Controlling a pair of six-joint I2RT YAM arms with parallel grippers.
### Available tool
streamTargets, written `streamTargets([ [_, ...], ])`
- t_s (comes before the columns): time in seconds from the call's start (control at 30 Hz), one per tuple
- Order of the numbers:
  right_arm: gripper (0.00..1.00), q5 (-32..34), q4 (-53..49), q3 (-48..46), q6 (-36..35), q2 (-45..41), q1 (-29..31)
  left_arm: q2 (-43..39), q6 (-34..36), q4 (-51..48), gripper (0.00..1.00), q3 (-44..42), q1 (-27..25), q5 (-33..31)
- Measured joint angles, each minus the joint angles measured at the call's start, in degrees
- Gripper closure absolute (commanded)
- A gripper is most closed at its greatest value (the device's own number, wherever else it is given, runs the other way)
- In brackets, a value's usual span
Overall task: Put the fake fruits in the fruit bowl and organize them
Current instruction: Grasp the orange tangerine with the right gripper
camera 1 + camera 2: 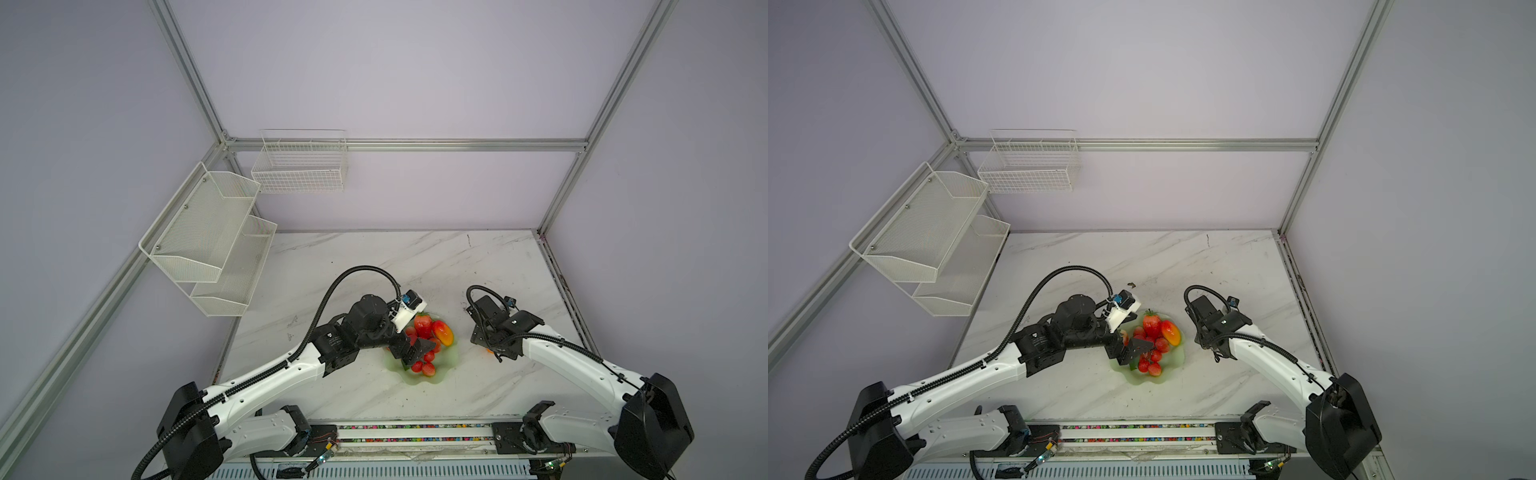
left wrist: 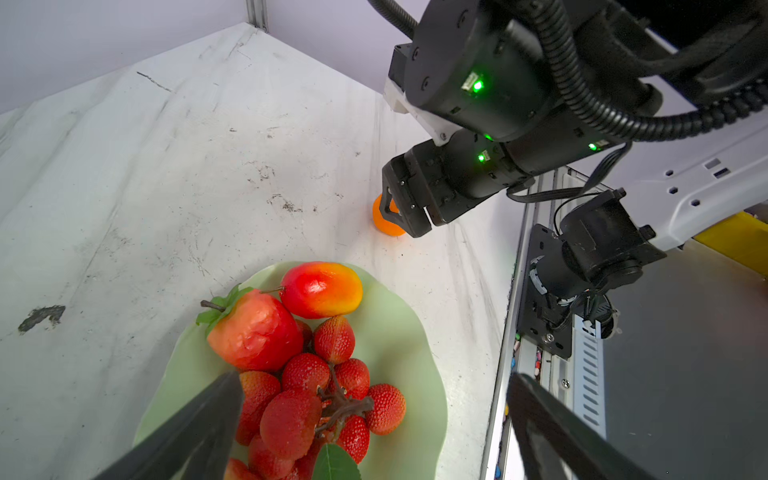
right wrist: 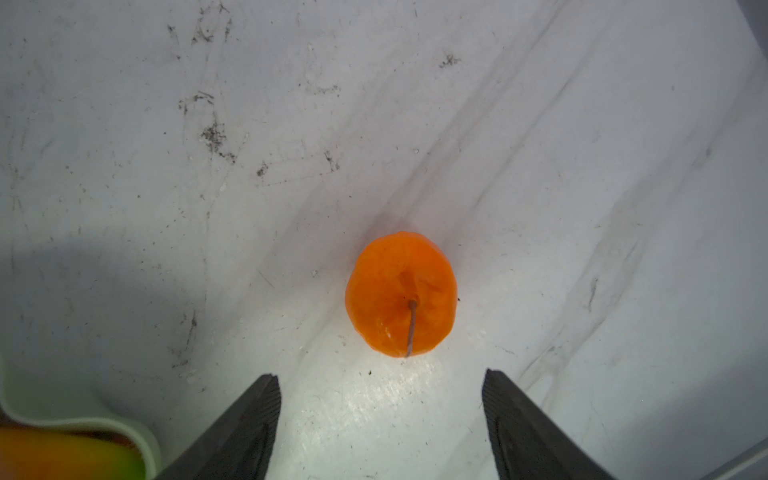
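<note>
The pale green fruit bowl (image 1: 441, 379) (image 1: 1173, 374) (image 2: 395, 340) sits mid-table. In it lie a large strawberry (image 1: 422, 325) (image 2: 255, 332), a red-yellow mango (image 1: 443, 332) (image 2: 320, 289) and a red berry cluster (image 1: 424, 366) (image 2: 309, 399) with a green leaf. My left gripper (image 1: 415, 352) (image 2: 376, 380) hangs open just over the cluster, holding nothing. The round orange (image 3: 401, 293) (image 2: 384, 220) rests on the table right of the bowl. My right gripper (image 3: 380, 378) (image 2: 399, 216) is open right at the orange, which lies just beyond its fingertips.
Two white wire baskets (image 1: 208, 241) (image 1: 299, 166) hang on the left and back walls. A rail (image 1: 415, 432) with the arm mounts runs along the table's front edge. The bowl's rim (image 3: 124, 428) lies close beside my right gripper.
</note>
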Motion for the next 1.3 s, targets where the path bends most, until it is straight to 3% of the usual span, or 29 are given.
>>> streamTargets([
  [0.37,0.21,-1.64,7.61,-5.51,-0.72,5.05,-10.19,-0.5,0.0,-0.13,0.0,-0.39,0.02,3.34],
  [0.7,0.25,-4.28,11.23,-7.82,-2.05,5.53,-10.71,-0.7,0.13,-0.35,0.0,-0.5,0.39,3.78],
  [0.8,0.3,-4.55,12.07,-8.15,-2.54,5.55,-10.73,-0.7,0.11,-0.33,0.0,-0.5,0.39,3.93],
  [0.97,0.47,-4.79,12.87,-8.24,-3.58,5.07,-10.73,-0.7,0.07,-0.22,0.0,-0.5,0.39,3.96],
  [1.3,0.54,-6.12,14.84,-8.24,-6.73,-3.06,-10.36,-0.72,-1.2,1.03,0.0,-1.66,0.44,3.45],
])
